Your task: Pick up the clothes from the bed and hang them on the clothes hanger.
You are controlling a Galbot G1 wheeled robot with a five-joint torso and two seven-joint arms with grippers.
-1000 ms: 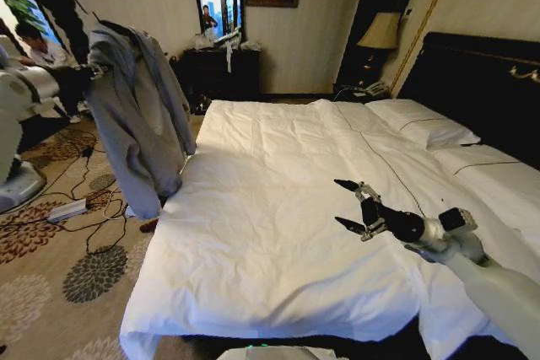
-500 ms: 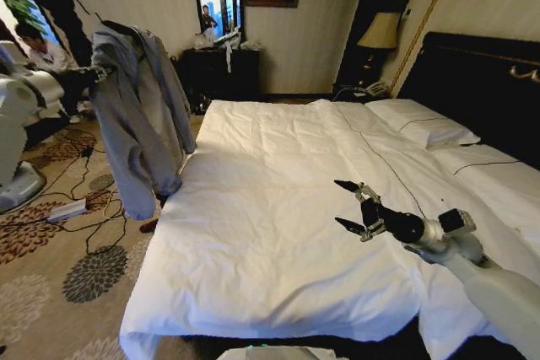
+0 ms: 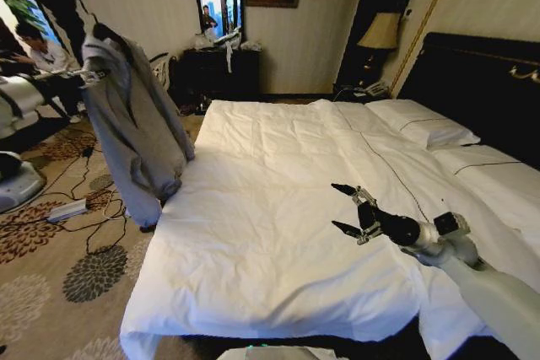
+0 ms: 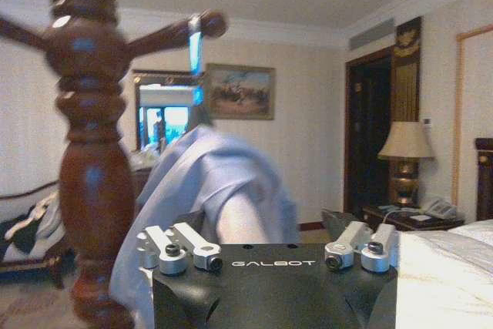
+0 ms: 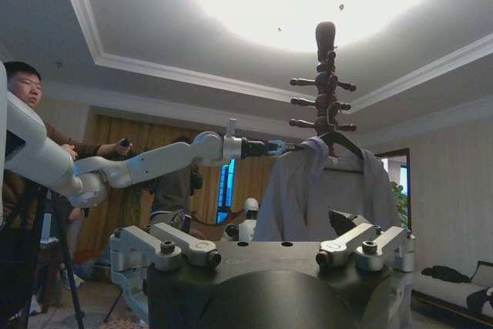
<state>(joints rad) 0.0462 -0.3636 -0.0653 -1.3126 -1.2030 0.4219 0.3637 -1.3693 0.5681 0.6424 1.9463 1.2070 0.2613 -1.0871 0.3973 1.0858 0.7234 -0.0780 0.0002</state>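
the bed (image 3: 253, 233) carries white bedding and pillows (image 3: 422, 128).

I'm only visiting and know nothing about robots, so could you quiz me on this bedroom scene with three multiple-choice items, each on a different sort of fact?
1. Where is the shirt?
A. flat on the bed
B. hanging beside the bed
C. on the pillows

2. What colour is the duvet on the bed?
A. white
B. red
C. black

3. How are the right gripper fingers?
A. spread, empty
B. shut on cloth
C. gripping a lamp

Answers: B, it hangs from a stand beside the bed, near the left gripper. A, white throughout. A, the fingers are apart over the duvet.
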